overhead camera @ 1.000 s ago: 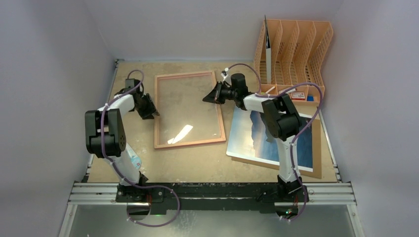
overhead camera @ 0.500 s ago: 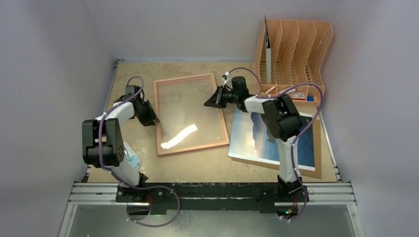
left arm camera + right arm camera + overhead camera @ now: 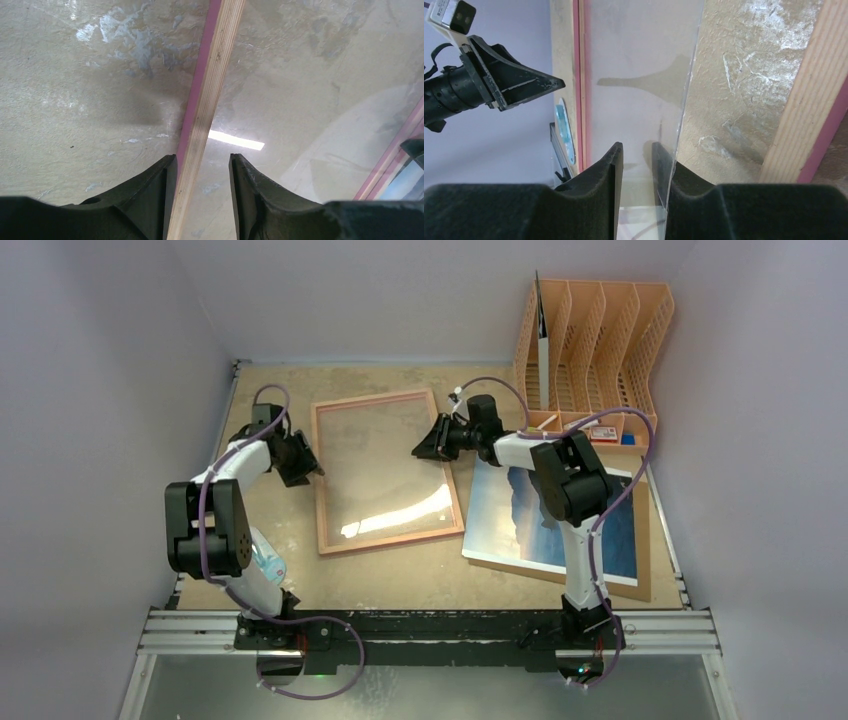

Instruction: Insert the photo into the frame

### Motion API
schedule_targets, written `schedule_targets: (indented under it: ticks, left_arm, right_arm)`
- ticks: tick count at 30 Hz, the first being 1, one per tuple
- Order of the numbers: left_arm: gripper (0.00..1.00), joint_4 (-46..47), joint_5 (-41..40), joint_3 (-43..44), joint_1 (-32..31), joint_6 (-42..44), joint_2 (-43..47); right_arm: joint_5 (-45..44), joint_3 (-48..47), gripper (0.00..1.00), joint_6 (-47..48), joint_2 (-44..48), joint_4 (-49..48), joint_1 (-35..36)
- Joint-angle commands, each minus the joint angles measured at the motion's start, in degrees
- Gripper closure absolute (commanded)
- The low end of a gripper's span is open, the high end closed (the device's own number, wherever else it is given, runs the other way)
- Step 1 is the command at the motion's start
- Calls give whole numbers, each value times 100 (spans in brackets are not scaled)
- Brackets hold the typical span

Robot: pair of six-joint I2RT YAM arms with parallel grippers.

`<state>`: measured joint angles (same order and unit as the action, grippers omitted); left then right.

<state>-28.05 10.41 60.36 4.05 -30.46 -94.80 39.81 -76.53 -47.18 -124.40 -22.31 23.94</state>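
The photo point(image 3: 520, 530) lies lower right on a brown backing sheet point(image 3: 641, 550), partly hidden under my right arm point(image 3: 570, 480). It is light, floppy paper, best pinched at its border. The frame point(image 3: 390, 540), central on the counter point(image 3: 280, 580), is stiff, its pane point(image 3: 639, 75) fragile. The left jaws stand open astride its left side; the right jaws are open at what seems the pane's edge.
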Motion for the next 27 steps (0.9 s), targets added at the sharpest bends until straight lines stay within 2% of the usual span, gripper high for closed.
schedule_targets:
  ticks: [1,5,13,21,27]
  left_arm:
    - [57,16,22,185,-23,37,-152]
    - [64,-21,29,171,-28,75,-347]
    - [64,-167,-267,272,-211,128,-668]
    - [79,-320,-747,296,-280,110,-669]
    - [82,-449,-1016,325,-309,110,-754]
  right_arm:
    - [-116,-263,68,258,178,122,28]
    - [-149,-266,68,262,203,124,32]
    - [-176,-240,68,244,211,95,31]
    - [-198,-176,69,274,284,108,37]
    - [-213,-175,68,350,396,250,39]
